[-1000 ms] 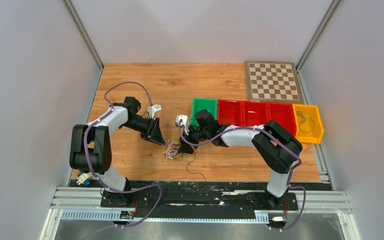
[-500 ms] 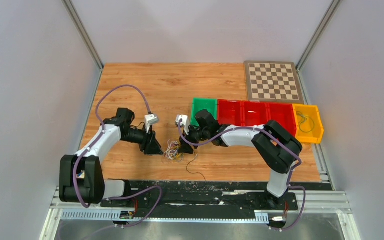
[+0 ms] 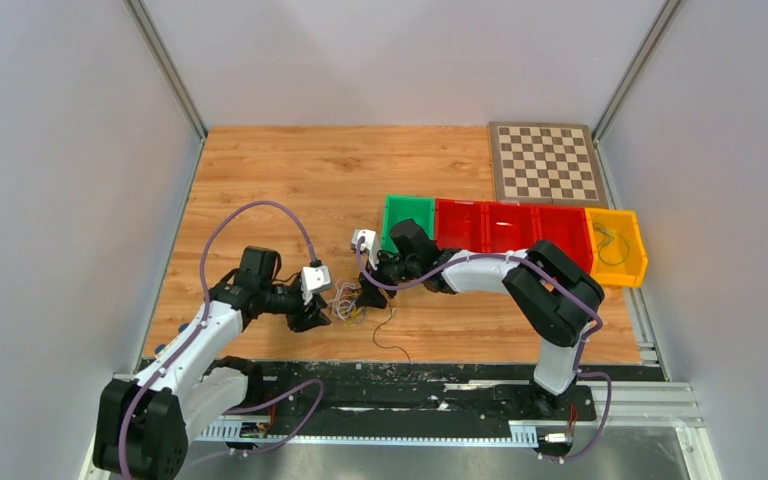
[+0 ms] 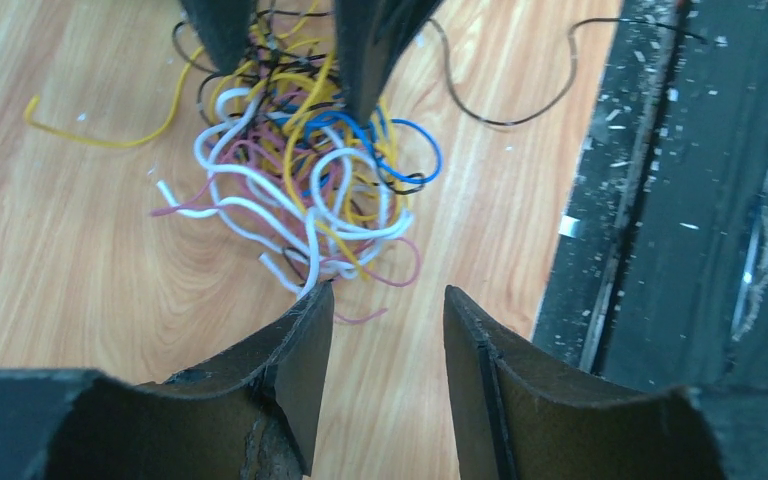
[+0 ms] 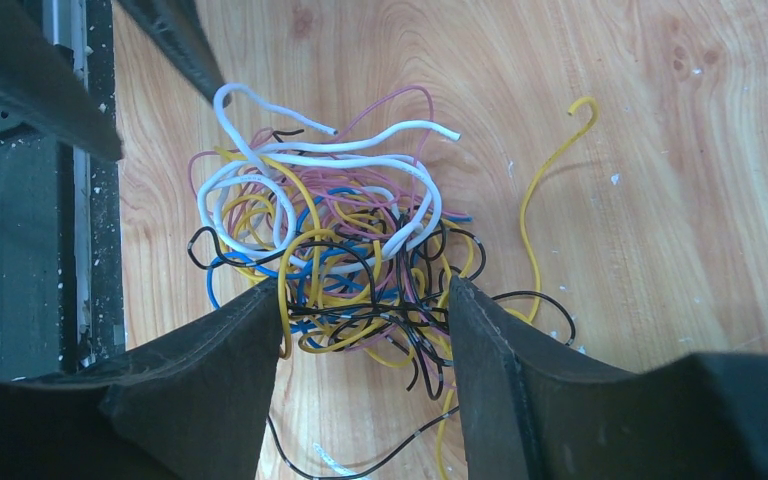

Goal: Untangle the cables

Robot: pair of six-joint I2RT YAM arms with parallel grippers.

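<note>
hidden: the snarl of thin yellow, white, pink, blue and black cables [image 3: 344,300] is tiny in the top view and single strands don't resolve there. Each wrist view is cut off along the bottom by its own black fingers.
green bin: green plastic bin [image 3: 410,212], near corner covered by the right arm's wrist. Contents not readable.
red bins: three red plastic bins [image 3: 510,228] in a row to its right, near edges partly behind the right arm. Contents not readable.
orange bin: orange plastic bin [image 3: 641,250] at the row's end. Thin looped wire inside, probably yellowish, too small to be sure.
snarl location: on the wooden tabletop [image 3: 290,180], between the two grippers, near the front edge. One loose black strand [image 4: 510,123] trails toward that edge and one yellow strand [image 5: 525,220] sticks out sideways.
left gripper: left gripper [image 4: 385,300] jaws parted, nothing between them, tips just short of the snarl.
right gripper: right gripper [image 5: 360,295] jaws wide, straddling the snarl's edge. Strands lie in the gap, not pinched.
</note>
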